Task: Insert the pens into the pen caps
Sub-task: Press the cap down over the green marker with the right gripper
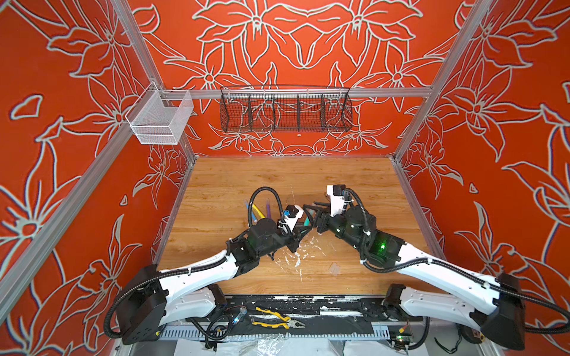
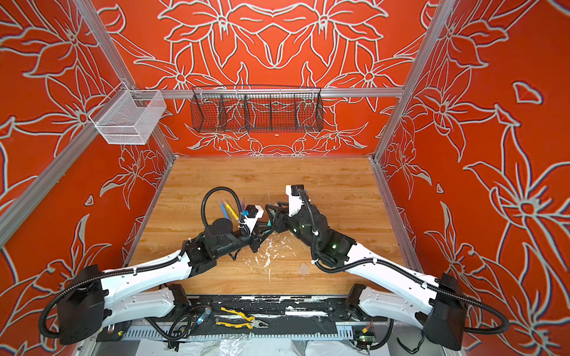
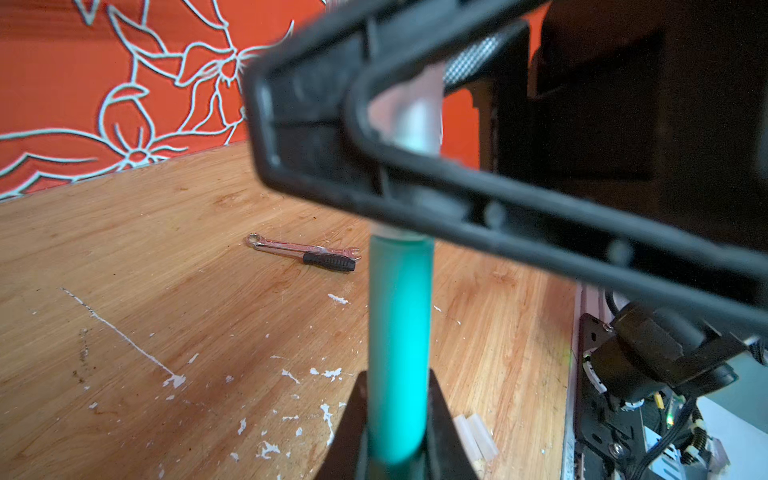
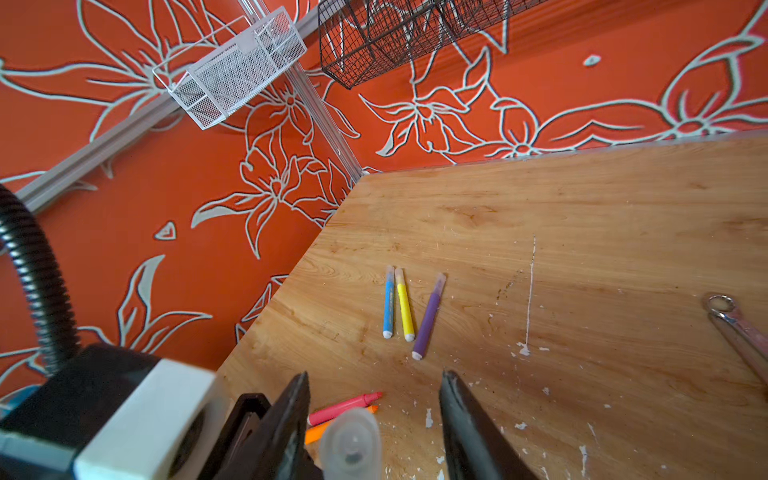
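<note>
One green pen [image 3: 399, 332], tip hidden, clamped by left fingers [image 3: 440, 440]; right fingers [image 4: 461, 424] spread around cap [image 4: 351, 440].

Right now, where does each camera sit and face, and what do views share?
Top views: high over the near edge, looking down at the brown wooden table; left arm and right arm show.
Right wrist: looks through the open right gripper, over a small clear plastic cap, toward three coloured pens; the left arm's white camera housing shows.
Left wrist: looks along the left gripper and its slim green felt-tip pen at the right gripper's black frame.
Shared: both wrist views show that cap and the shiny metal spanner.
</note>
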